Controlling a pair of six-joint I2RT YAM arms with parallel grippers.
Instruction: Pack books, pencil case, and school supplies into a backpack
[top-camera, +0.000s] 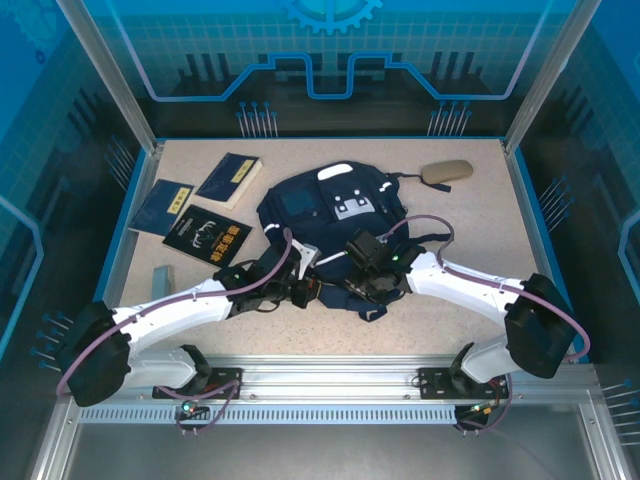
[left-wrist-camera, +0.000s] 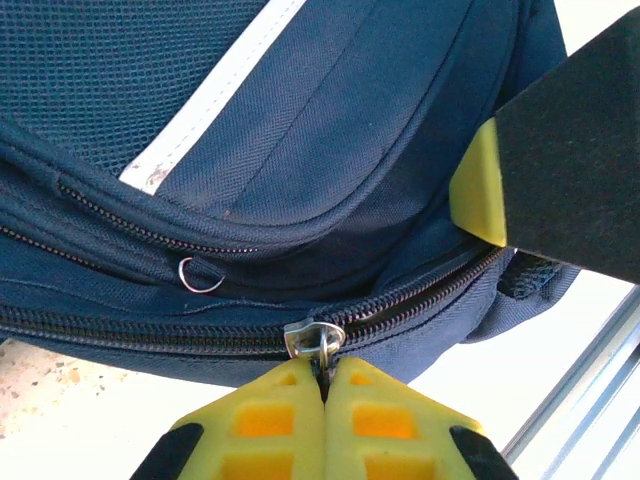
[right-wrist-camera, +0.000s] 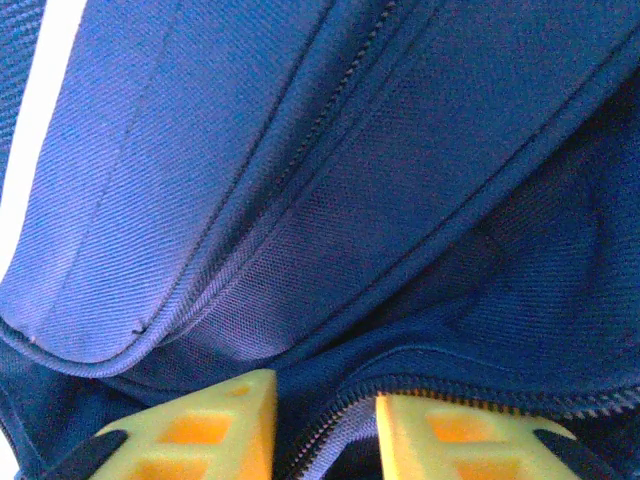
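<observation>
Left jaws clamp zipper pull (left-wrist-camera: 318, 338)

Speckled beige table (top-camera: 480, 240), blue-edged. Backpack (top-camera: 330, 205) lies at centre. Upper left: navy book (top-camera: 230, 180), second navy book (top-camera: 163, 207), black book (top-camera: 208, 238). Upper right: pencil case (top-camera: 446, 172). Left: small grey block (top-camera: 163, 277).

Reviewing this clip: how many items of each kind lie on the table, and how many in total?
Navy-blue softcover books: 2
Black softcover book with gold-orange print: 1
Tan-brown soft pencil case: 1
Navy-blue fabric backpack: 1
Small grey block: 1
Total: 6
</observation>
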